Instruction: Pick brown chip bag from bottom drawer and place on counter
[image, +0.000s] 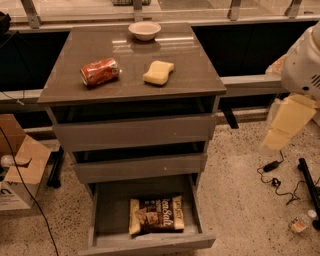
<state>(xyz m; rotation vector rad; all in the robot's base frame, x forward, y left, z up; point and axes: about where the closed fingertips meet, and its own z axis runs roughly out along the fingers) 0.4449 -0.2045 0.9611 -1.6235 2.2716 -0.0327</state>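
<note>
The brown chip bag lies flat in the open bottom drawer, near its front, with white script lettering facing up. The counter is the glossy grey-brown top of the drawer cabinet. My gripper hangs at the right edge of the view on its white arm, pale yellow and pointing down and left. It is beside the cabinet, higher than the counter, well above and to the right of the bag. It holds nothing that I can see.
A crushed red can, a yellow sponge and a small bowl sit on the counter. The two upper drawers are slightly open. A cardboard box stands on the floor at left. Cables lie at right.
</note>
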